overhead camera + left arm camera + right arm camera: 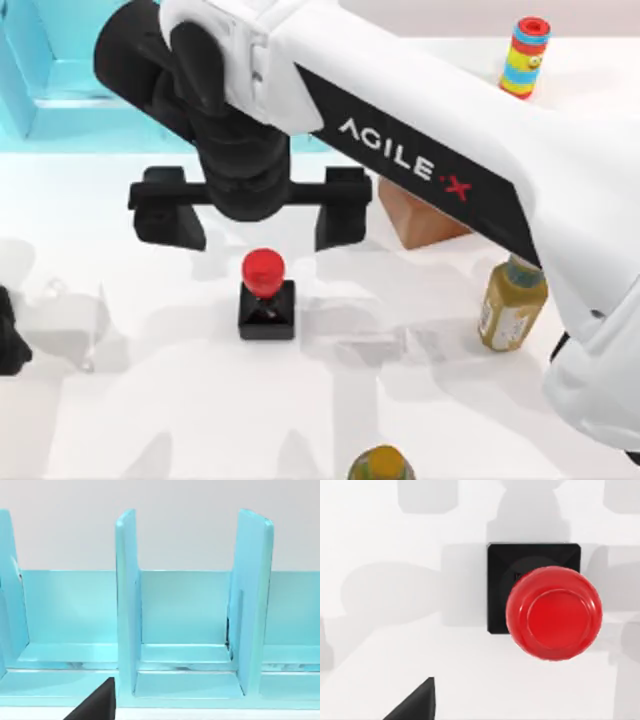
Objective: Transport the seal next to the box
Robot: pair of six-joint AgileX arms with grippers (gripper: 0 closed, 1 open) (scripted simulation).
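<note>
1. The right gripper (260,215) hangs with its fingers spread wide and empty.
2. The seal (266,296) stands on the table just below it, not yet grasped.
3. The box (420,215), partly hidden, lies beside the gripper; pickup and carry remain.

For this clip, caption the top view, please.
Right hand open above the red-knobbed seal, the brown box behind.

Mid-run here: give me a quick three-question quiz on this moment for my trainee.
1. True or false: the right gripper is shut on the seal.
2. Which stands nearest the box: A) striped cylinder, B) yellow bottle, C) seal?
3. Fill in: the left wrist view faces the turquoise ____.

Key:
1. False; it hangs open above the seal, not holding it.
2. B.
3. cabinet.
</note>
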